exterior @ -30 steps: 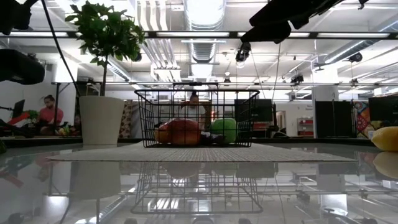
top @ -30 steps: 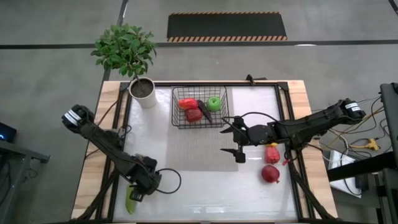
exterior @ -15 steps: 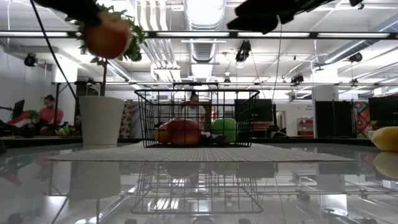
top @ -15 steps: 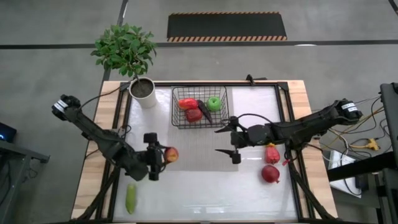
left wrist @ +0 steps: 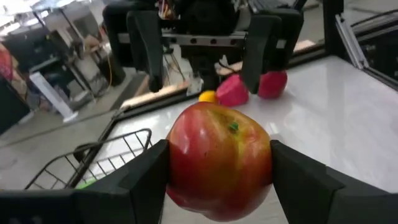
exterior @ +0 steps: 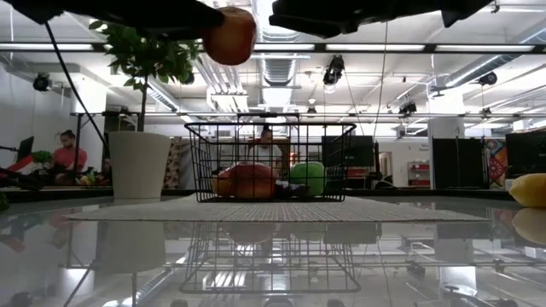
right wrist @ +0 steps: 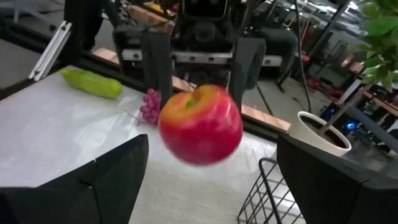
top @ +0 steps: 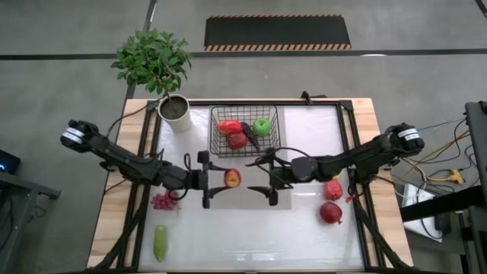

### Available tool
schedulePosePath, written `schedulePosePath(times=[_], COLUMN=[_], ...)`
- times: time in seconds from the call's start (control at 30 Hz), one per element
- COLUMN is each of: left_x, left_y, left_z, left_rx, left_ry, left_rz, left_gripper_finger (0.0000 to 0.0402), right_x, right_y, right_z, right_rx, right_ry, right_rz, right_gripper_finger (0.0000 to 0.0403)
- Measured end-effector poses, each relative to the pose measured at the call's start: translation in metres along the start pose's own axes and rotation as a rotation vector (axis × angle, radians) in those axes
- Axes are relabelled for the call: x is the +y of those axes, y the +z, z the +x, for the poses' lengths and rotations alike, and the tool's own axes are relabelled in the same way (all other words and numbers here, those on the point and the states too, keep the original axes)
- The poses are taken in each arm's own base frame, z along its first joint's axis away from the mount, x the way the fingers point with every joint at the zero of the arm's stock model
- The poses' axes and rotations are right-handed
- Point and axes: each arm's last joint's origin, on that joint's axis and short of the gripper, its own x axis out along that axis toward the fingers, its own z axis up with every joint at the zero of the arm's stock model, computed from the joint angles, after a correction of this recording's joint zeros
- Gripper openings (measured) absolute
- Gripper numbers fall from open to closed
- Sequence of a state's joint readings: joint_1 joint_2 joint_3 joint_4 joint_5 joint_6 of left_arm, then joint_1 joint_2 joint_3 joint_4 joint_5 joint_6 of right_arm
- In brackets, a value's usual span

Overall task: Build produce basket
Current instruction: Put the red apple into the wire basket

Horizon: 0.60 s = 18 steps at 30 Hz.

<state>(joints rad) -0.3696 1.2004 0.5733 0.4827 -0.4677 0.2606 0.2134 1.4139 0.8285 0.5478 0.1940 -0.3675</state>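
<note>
A red-and-yellow apple [top: 232, 178] hangs in the air over the mat, near of the black wire basket [top: 245, 131]; the low view shows the apple [exterior: 229, 34] high up. My left gripper [top: 217, 179] is shut on it, reaching in from the table's left. My right gripper [top: 262, 177] faces it from the right, open, its fingers short of the apple [right wrist: 200, 124]. The basket holds a red pepper, a red apple, an eggplant and a green apple [top: 262, 126]. Grapes [top: 163, 201] and a cucumber [top: 160, 242] lie at the near left. My left gripper [left wrist: 217, 168] pinches the apple between its two fingers, one on each side of its widest part [left wrist: 177, 155]. The fingers [left wrist: 292, 171] come level from the table's left. The apple is lifted clear of the table, its stem end turned upward.
A white plant pot [top: 176, 113] stands at the far left beside the basket. A red pepper [top: 332, 188] and a red fruit [top: 331, 212] lie at the near right, under the right arm. A woven mat [top: 243, 190] lies near of the basket.
My left gripper has swung from the near left corner, by the cucumber, up and toward the table's middle, carrying the apple right and toward the basket. The grapes have come into view where the arm was. My right gripper has moved left toward the apple, still open.
</note>
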Motion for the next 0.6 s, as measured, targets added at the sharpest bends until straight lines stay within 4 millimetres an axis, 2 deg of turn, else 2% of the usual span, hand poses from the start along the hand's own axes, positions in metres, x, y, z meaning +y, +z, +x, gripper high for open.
schedulePosePath(times=[0.4, 0.6], left_x=[0.0001, 0.0002], left_y=[-0.0058, -0.0055], left_z=[0.0070, 0.0070], left_rx=[-0.023, -0.025], left_ry=[0.018, 0.018], left_rz=[-0.001, -0.001], left_gripper_finger=[0.0229, 0.0229], right_x=[-0.0081, -0.0042], right_y=[0.0086, 0.0004], right_z=[-0.0028, 0.0012], right_rx=[0.091, 0.129], right_ry=[-0.003, 0.009], right_rz=[-0.010, 0.007], right_gripper_finger=[0.0336, 0.0336])
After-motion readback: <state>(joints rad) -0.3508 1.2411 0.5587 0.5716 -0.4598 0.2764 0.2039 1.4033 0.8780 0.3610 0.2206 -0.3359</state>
